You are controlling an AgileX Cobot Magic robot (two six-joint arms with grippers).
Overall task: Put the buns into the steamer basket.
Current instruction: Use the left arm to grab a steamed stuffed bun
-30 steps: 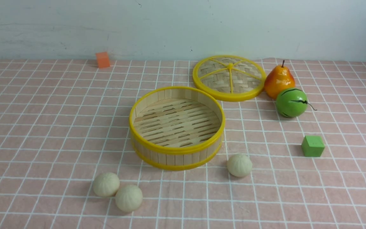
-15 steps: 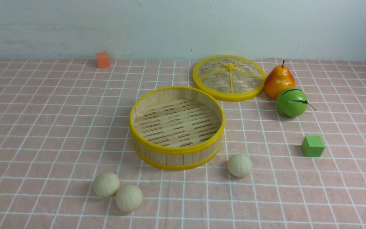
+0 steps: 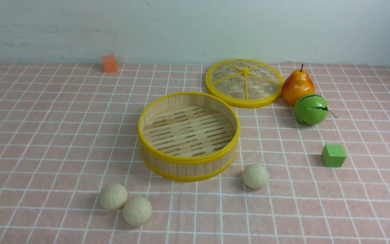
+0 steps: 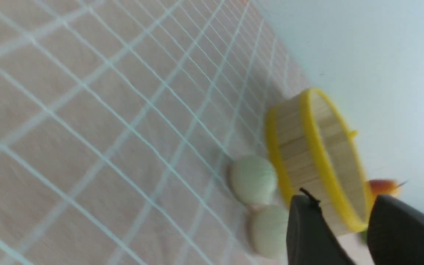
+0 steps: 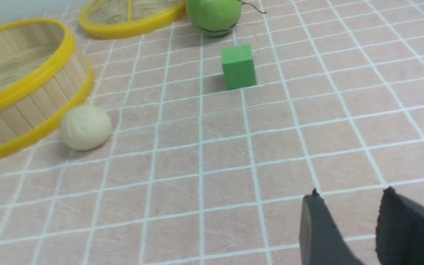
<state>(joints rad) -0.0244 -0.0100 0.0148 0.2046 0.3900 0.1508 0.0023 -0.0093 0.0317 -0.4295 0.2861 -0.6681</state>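
The left claw [image 4: 341, 206] hangs with its two dark fingers spread partway and nothing between them. The right claw [image 5: 350, 198] is the same, gapped and empty, and neither reaches into the front view. Just beyond the left claw lie the left bun [image 3: 113, 196] and the middle bun [image 3: 137, 211], touching each other on the near left of the surface [image 3: 46, 135]. The right bun [image 3: 255, 176] sits just beside the near right wall of the steamer basket [image 3: 188, 160]. The basket stands in the centre with nothing on its slatted floor, and its lid [image 3: 245, 103] lies flat behind it to the right. Over the last second nothing has shifted: no bun has moved and neither claw has changed its spread. I judge that the task has not yet begun, with all three buns waiting outside.
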